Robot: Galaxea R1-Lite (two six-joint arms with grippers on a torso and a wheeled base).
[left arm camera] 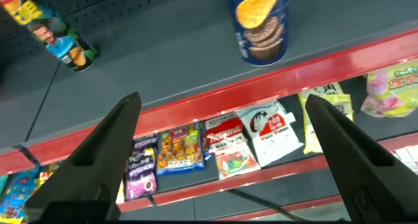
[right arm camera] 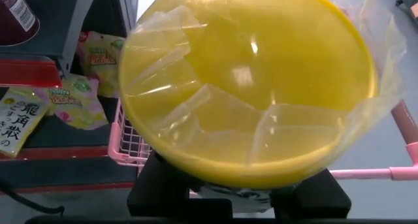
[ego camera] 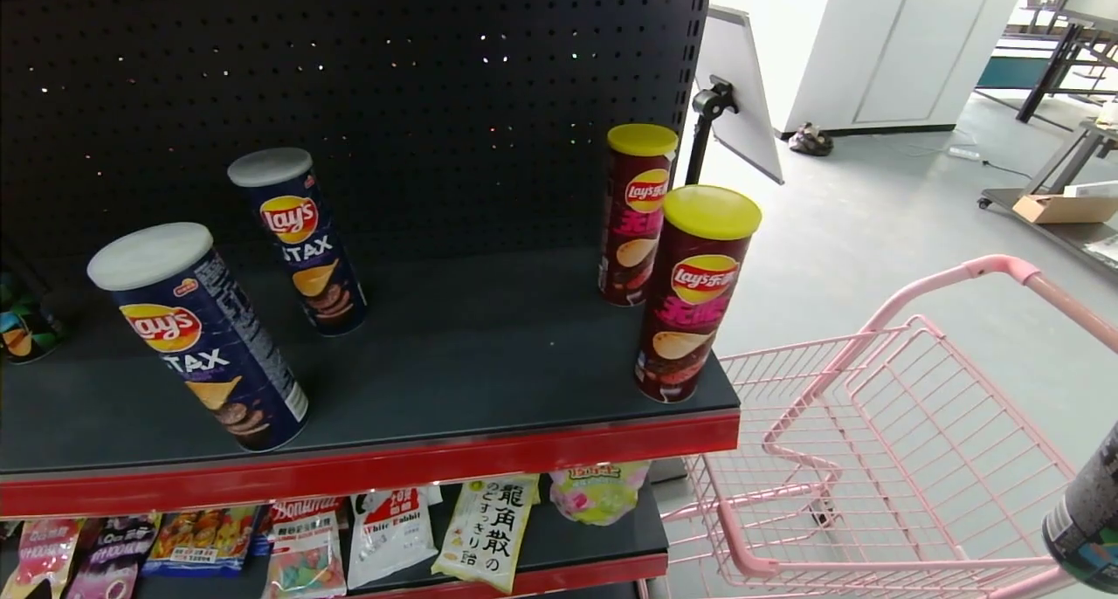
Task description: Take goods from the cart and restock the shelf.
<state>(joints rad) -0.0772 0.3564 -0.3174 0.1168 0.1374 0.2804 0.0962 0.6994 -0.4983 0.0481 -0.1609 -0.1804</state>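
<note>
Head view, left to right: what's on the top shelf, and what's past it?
front blue can → rear blue can → rear maroon can → front maroon can → pink cart → dark can at the right edge

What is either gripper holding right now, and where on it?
Right gripper grips a yellow-lidded chip can by its body behind the lid; left gripper open, empty.

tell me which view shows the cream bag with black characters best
Head view: the cream bag lies nearly whole on the lower shelf. The right wrist view cuts it at the frame edge; in the left wrist view a finger of the left end effector hides part of it.
</note>
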